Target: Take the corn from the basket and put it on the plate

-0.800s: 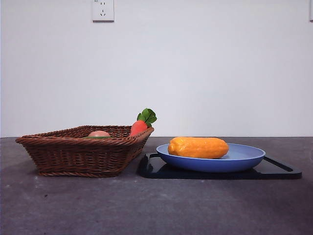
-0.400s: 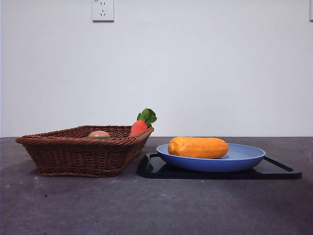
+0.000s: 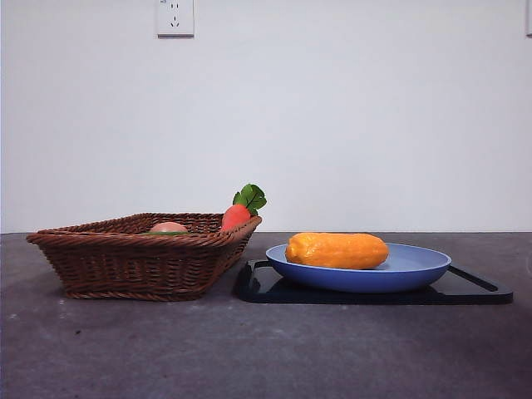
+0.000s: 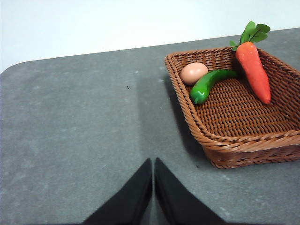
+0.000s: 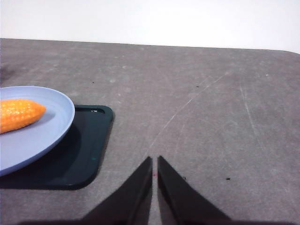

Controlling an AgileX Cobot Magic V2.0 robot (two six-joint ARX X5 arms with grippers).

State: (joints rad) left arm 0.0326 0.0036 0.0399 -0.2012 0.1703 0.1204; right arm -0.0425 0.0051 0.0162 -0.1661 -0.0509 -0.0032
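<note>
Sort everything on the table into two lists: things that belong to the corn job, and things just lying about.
Job: corn, plate, basket.
Lying about: carrot, green pepper, egg, black tray.

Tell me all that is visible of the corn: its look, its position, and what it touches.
The corn is an orange-yellow cob with blunt ends; the right wrist view shows rows of small bumps on it. It looks like a plastic toy. It lies on its side, lengthwise across the front view, inside the light-blue plate, toward the side nearer the basket. Only the plate touches it; no gripper is near.
</note>
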